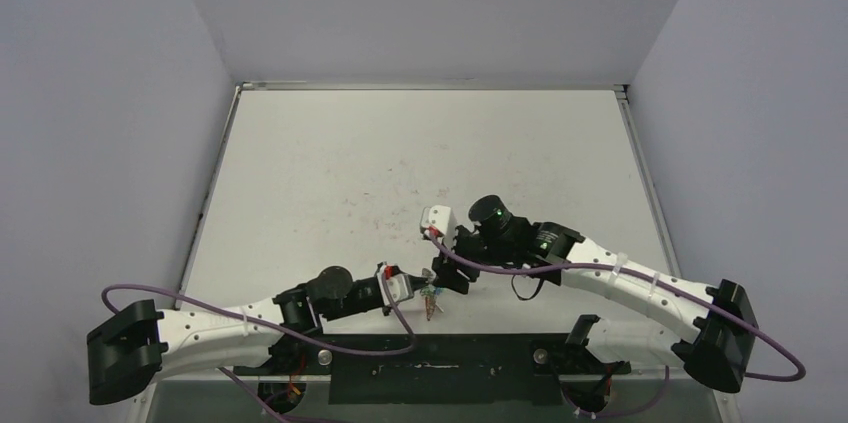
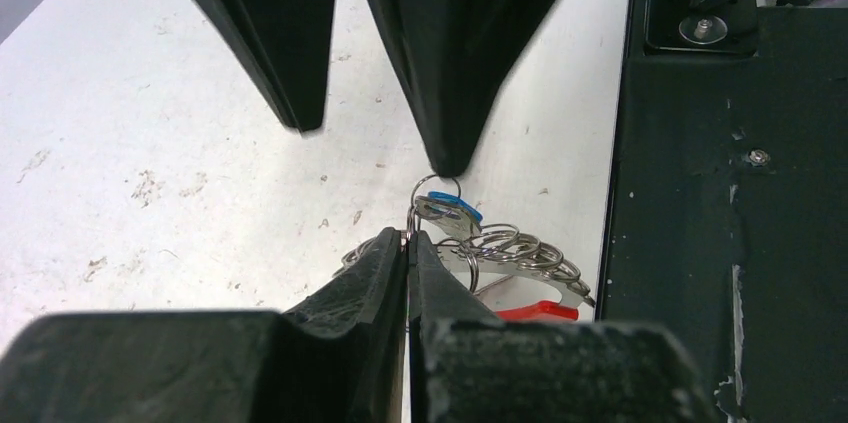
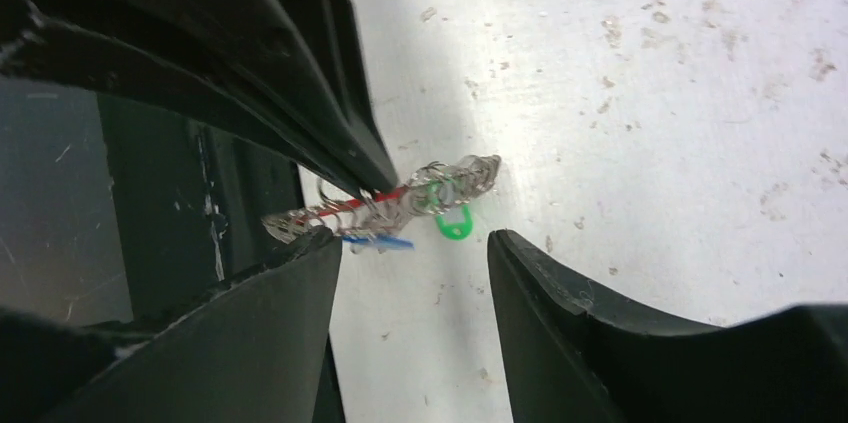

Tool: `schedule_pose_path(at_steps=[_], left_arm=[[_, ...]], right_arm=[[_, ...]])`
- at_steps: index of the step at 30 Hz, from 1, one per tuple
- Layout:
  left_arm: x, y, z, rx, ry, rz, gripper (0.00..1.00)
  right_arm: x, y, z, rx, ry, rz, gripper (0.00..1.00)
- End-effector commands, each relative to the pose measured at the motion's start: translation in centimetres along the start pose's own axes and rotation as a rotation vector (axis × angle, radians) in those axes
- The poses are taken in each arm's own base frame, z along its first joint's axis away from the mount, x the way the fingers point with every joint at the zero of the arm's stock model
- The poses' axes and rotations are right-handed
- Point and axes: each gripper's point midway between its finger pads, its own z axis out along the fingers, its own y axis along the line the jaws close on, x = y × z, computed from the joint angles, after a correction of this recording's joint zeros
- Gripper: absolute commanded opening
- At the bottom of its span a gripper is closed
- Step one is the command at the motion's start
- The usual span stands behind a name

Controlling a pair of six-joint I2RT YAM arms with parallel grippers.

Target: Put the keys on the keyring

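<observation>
Although three keys sit bunched against the coil, the pictures do not settle whether any is fully threaded. Nearest the bases, just beside the black mounting plate (image 2: pixel 700 243), the left gripper (image 2: pixel 408 243) is clamped tight on a strand of the keyring (image 2: pixel 510 245), close to the table's (image 1: pixel 420 143) near edge. The blue-headed key (image 2: pixel 452 208) hangs by a small loop, and the green-headed key (image 3: pixel 452 224) lies tangled in the coil. Beyond them, the right gripper (image 3: pixel 412 238) stands with jaws parted and holds nothing, so the final seating is probably still to do.
</observation>
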Motion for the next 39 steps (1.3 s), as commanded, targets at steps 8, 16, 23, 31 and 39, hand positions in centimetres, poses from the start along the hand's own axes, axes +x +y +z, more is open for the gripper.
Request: schedule_pose_path(at_steps=[8,16,23,31,39], left_arm=[[-2.9,0.6,-1.1,-0.057,-0.183,-0.048,0.00],[-2.5,0.5,-0.8,-0.052,-0.159,-0.050,0.00],[-2.6,0.5,-0.7,-0.045,-0.156,-0.048,0.00],[-2.6,0.5,-0.8,-0.047,-0.152,-0.046,0.00],[-2.7,0.5,-1.0,-0.048,-0.156,-0.046,0.00]], right_arm=[[-2.8,0.4,-1.7,-0.107,-0.273,0.038,0.53],[-3.0,1.1,-1.0,-0.142,-0.290,0.095,0.55],[-0.6,0.3,0.9,-0.106,-0.181,0.149,0.46],[0.0,0.4,1.7,-0.127,-0.147,0.160,0.20],[0.6,0.4,1.8,-0.129,-0.135,0.166,0.00]])
